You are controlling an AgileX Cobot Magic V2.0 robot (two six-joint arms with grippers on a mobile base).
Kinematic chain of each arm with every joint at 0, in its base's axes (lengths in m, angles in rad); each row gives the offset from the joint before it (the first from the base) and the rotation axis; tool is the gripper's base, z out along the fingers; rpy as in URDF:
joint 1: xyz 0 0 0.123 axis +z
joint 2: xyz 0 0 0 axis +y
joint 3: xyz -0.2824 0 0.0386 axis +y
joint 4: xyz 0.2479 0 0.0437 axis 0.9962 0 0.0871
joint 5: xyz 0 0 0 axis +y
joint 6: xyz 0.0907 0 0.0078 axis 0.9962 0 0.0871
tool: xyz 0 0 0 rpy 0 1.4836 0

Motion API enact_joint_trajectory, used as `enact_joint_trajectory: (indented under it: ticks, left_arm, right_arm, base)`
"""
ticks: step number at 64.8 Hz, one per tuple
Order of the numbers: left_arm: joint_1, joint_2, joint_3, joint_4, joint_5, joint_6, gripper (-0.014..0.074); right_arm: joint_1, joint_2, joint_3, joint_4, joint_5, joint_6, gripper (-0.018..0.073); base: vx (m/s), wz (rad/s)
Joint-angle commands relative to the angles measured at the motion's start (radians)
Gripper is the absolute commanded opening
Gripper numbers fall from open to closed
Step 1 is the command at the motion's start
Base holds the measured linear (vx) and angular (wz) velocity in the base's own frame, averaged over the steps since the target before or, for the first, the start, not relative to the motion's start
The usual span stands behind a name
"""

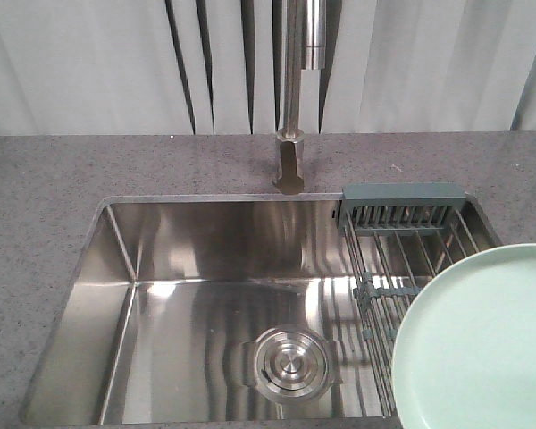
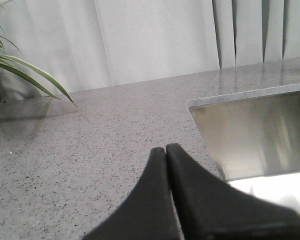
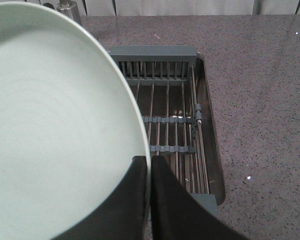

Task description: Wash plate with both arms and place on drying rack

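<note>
The pale mint-green plate (image 1: 478, 344) is held above the right side of the sink, over the drying rack (image 1: 402, 241). In the right wrist view my right gripper (image 3: 148, 160) is shut on the rim of the plate (image 3: 55, 125), one finger on each face, and the rack (image 3: 167, 105) with its slotted caddy lies below and beyond. My left gripper (image 2: 166, 148) is shut and empty above the grey countertop (image 2: 90, 140), left of the sink's corner. Neither arm shows in the front view.
The steel sink basin (image 1: 205, 304) has a round drain cover (image 1: 288, 365) at its bottom. A steel faucet (image 1: 293, 98) stands behind it. Speckled grey countertop (image 1: 45, 206) surrounds the sink. Plant leaves (image 2: 25, 75) reach in at the far left of the left wrist view.
</note>
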Motion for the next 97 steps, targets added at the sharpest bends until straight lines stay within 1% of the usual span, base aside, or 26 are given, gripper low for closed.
enact_joint_trajectory:
  ticks: [1,97]
  left_arm:
    - [0.001,-0.015,-0.026,-0.003,-0.070,-0.008,-0.0006]
    - [0.001,-0.015,-0.026,-0.003,-0.070,-0.008,-0.0006]
  right_arm:
    - [-0.003,0.014,-0.023,0.005,-0.071,0.004,-0.0001]
    - [-0.003,0.014,-0.023,0.005,-0.071,0.004,-0.0001]
  base:
    - [0.02,0.01]
    - [0.01,0.00]
